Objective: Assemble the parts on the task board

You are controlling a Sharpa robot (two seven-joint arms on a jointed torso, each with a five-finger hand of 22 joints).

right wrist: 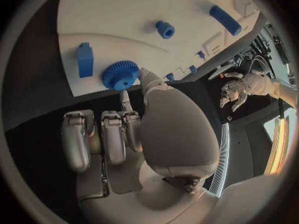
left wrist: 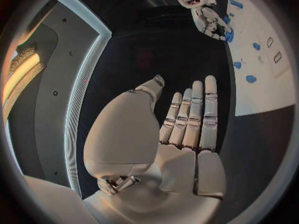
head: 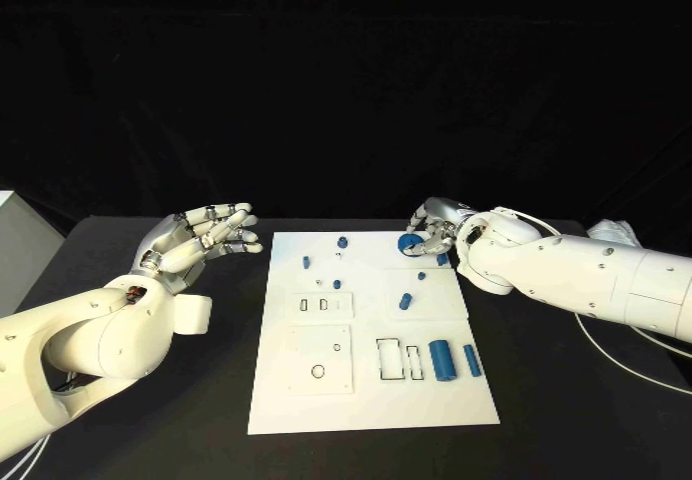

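- Now we take the task board [head: 368, 390] as our landmark: a white plate lying flat in the middle of the black tabletop [head: 577, 400].
- We see the right hand [head: 433, 232] at the board's far right corner, its thumb and a finger touching a blue gear [head: 413, 243] that sits at the board's edge; the other fingers are curled in. From the right wrist view the gear [right wrist: 120, 74] lies on the board by the fingertips, and we cannot tell whether it is truly pinched or only touched.
- A blue block [head: 441, 259] lies on the board just beside the gear.
- The left hand [head: 206, 238] hangs off the board's far left side, above the tabletop, palm sideways, fingers slightly bent, holding nothing.
- Two blue cylinders [head: 443, 362] lie side by side near the board's near right edge, next to a narrow rectangular slot [head: 389, 358].
- A small blue peg [head: 343, 241] stands near the board's far edge, and another small blue piece [head: 407, 298] lies nearer the board's middle right.
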